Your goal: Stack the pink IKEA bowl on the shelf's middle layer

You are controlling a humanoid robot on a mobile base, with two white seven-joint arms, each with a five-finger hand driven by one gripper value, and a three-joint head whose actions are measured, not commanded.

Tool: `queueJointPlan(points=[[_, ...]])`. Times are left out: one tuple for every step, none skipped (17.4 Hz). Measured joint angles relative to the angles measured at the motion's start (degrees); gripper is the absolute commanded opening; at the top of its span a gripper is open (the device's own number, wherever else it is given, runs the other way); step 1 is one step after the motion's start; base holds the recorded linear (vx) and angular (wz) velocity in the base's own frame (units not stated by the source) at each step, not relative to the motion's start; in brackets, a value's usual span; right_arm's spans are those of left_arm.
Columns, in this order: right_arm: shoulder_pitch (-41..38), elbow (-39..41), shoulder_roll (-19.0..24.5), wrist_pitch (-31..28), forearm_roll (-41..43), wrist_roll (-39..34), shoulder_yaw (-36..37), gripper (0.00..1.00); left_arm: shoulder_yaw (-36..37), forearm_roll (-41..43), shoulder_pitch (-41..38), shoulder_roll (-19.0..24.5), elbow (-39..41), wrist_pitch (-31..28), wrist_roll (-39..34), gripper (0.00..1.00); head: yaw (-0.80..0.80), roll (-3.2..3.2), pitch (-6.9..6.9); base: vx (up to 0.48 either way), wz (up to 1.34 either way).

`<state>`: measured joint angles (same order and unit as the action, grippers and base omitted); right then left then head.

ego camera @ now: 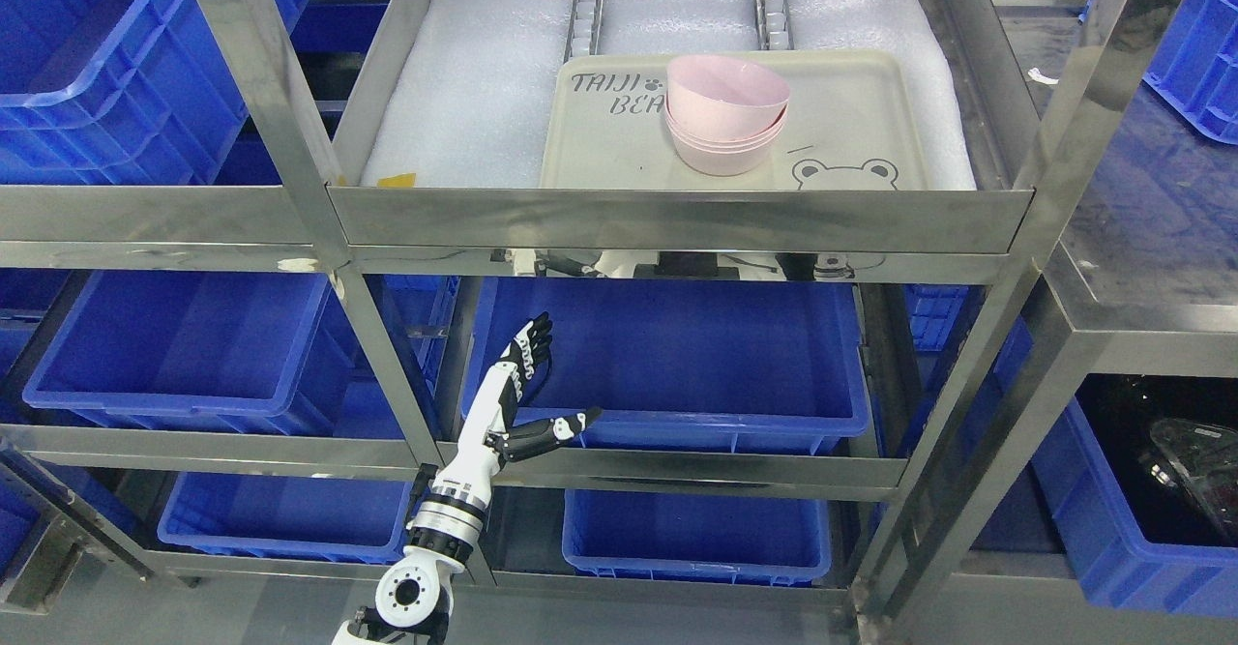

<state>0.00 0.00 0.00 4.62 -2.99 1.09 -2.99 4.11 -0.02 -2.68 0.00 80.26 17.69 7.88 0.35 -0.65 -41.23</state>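
Pink bowls (725, 113): a nested stack sits on the beige tray (870, 103), toward the tray's left-centre, partly covering the printed lettering at the tray's upper left. I count roughly four rims; the uppermost bowl is tilted, its opening tipped toward the camera and not seated flush in the ones below. The tray rests on white foam padding (464, 74) on the steel shelf (677, 219) layer that carries it.

Left hand (527, 398): below the tray's layer, in front of the blue bin (677, 374) on the next layer down, well apart from the bowls. Fingers extended upward and spread, thumb out to the side, nothing held. The arm enters at the bottom edge, left of the tray's centre line. Right arm: not visible.

Progress judgement: no loose pink bowl shows anywhere beside the tray or in the bins beneath it, and the hand is empty, so the stacking looks essentially done. Whether the tray's layer counts as the "middle" one I cannot confirm, since the top of the rack is out of frame.

Remaining, as far as I can judge: the tilted top bowl may need settling to sit level. If that tilt is acceptable, only retracting the arm from the rack is left.
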Motion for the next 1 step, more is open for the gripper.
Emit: queueJointPlan(points=[[0.00, 0.00, 0.00, 0.00, 0.00, 0.00, 0.00, 1.00, -0.10, 0.00, -0.05, 0.00, 0.47, -0.14, -0.26, 1.00, 0.00, 0.00, 0.00, 0.000, 0.00]])
